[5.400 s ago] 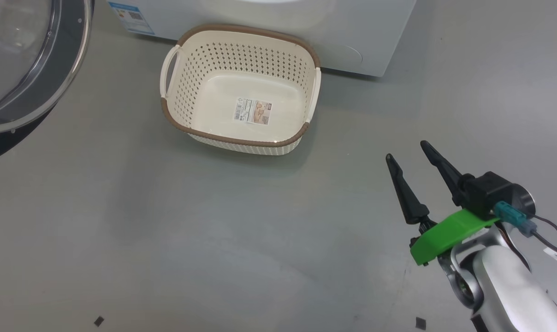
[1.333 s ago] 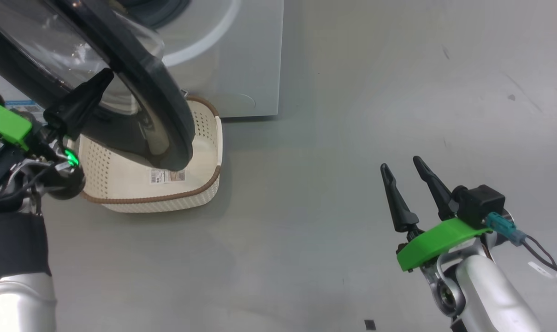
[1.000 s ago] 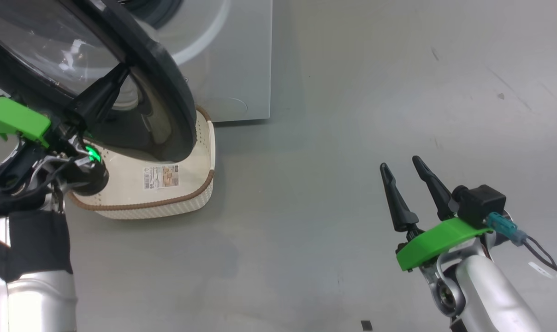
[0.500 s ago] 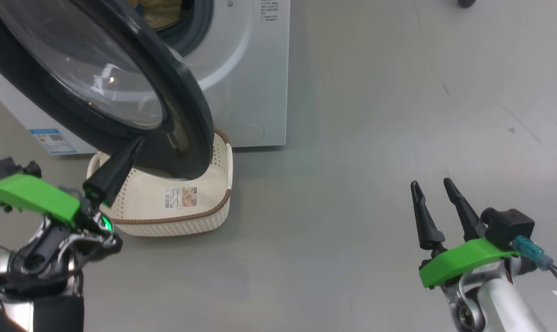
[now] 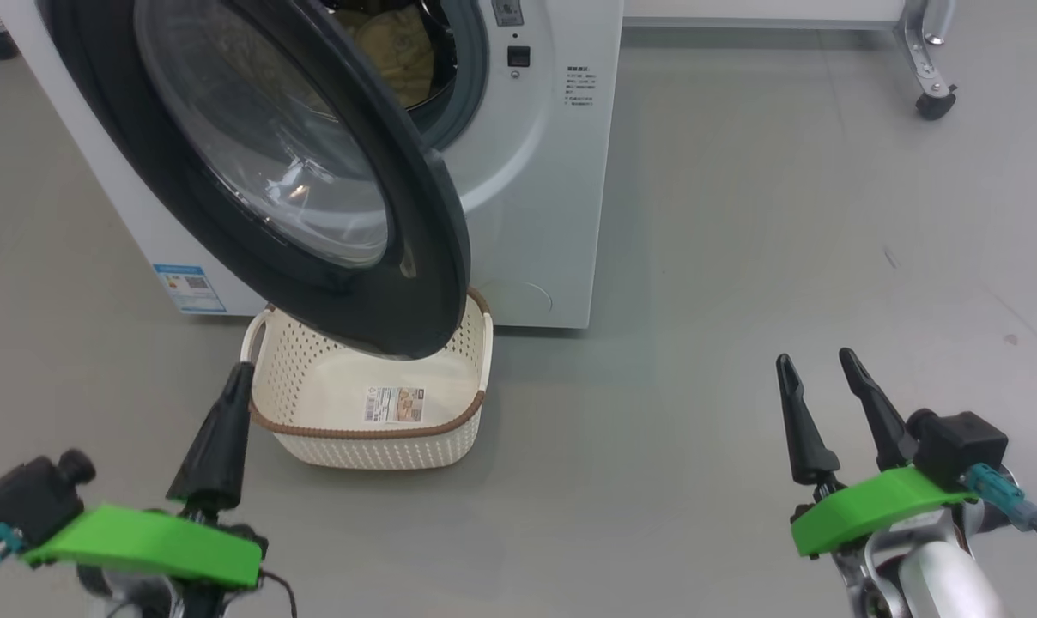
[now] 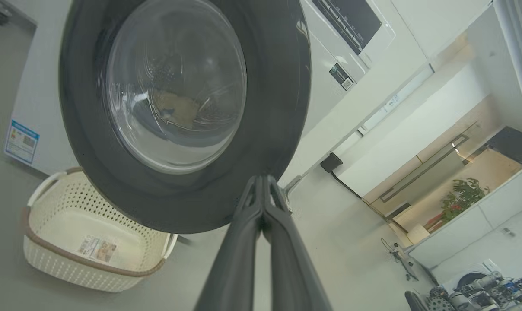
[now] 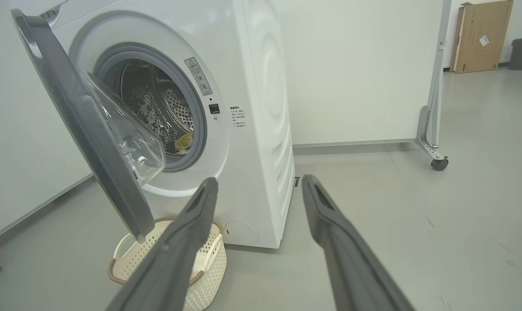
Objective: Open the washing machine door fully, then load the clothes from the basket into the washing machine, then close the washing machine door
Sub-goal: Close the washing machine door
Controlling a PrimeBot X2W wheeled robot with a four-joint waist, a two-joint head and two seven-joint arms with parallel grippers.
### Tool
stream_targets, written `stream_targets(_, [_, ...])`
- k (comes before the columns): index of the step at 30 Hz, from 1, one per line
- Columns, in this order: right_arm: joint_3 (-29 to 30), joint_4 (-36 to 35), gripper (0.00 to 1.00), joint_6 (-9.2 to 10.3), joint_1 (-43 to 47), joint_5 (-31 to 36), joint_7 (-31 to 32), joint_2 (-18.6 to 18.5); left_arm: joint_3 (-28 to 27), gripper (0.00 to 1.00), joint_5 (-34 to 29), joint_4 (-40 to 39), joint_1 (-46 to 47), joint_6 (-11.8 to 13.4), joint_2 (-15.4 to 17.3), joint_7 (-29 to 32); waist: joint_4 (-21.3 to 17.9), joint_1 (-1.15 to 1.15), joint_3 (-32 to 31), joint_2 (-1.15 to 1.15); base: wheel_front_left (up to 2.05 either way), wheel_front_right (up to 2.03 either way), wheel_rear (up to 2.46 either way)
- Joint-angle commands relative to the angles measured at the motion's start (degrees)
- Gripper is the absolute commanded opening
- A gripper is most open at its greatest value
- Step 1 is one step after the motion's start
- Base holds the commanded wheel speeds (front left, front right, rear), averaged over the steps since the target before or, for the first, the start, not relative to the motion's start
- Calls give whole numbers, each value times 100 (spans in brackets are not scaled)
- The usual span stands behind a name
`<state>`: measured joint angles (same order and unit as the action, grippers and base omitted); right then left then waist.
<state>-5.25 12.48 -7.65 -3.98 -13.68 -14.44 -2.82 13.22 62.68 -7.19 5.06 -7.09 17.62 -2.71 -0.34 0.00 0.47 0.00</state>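
Head view with both wrist views, door-closing stage. The washing machine door (image 5: 295,189) stood partly open, hinged at 9 o'clock on the washing machine (image 5: 544,172). Its black rim overhung the basket (image 5: 381,451), which held nothing but its label sticker. The clothes (image 5: 394,51) lay inside the drum, so loading was judged complete and only the closing left.

The left gripper (image 5: 240,373) had its two fingers pressed together, with nothing between them. From its tips the door's outer face lay at about 1 o'clock in the head view. In the left wrist view (image 6: 261,179) the lower rim sat at 12 o'clock, just beyond the tips; whether they touched it could not be told.

The right gripper (image 5: 815,359) stood with its fingers spread wide and empty. The door was well apart from it, at about 10 o'clock.

The left arm was clearly the nearer. The door's outer face was turned towards the left gripper, with the free edge at 3 o'clock. A push on that face, out towards that edge, would probably swing the door shut.
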Motion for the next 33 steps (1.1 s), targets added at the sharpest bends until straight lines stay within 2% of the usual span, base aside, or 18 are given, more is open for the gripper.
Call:
stream_targets(1, [-86, -215, 100, 16, -93, 22, -56, -6, 81, 0, -448, 17, 89, -39, 454, -675, 92, 0, -66, 0, 0, 0, 0])
stream_targets(3, [-79, -236, 100, 16, -54, 18, -56, -6, 390, 0, -905, 337, 59, -39, 691, -1102, 150, 0, -91, 0, 0, 0, 0])
stream_targets(5, [-86, -242, 100, 16, -23, 18, -56, -6, 480, 0, -1441, 653, 70, -39, 771, -1209, 200, 0, -108, 0, 0, 0, 0])
stream_targets(12, [-114, -244, 100, 16, 6, 3, -56, -6, -128, 0, -3286, 900, -43, -39, 196, -1227, 275, 0, -114, 0, 0, 0, 0])
stream_targets(17, [-148, -226, 100, 16, 6, -15, -56, -6, -289, 0, -3845, 894, -219, -39, -82, -1228, 261, 0, -113, 0, 0, 0, 0])
stream_targets(18, [-156, -218, 100, 16, 5, -17, -56, -6, -306, 11, -3924, 909, -259, -39, -138, -1228, 255, 0, -116, 0, 0, 0, 0])
stream_targets(20, [-168, -199, 100, 16, 0, -20, -56, -6, -343, 88, -4024, 912, -317, -39, -239, -1228, 242, 0, -121, 0, 0, 0, 0])
stream_targets(21, [-173, -190, 100, 16, -2, -23, -56, -6, -380, 100, -4034, 929, -349, -39, -298, -1228, 236, 0, -127, 0, 0, 0, 0])
stream_targets(33, [-207, -109, 100, 16, -7, -58, -56, -6, -387, 100, -4195, 1089, -438, -39, -418, -1229, 195, 0, -193, 0, 0, 0, 0])
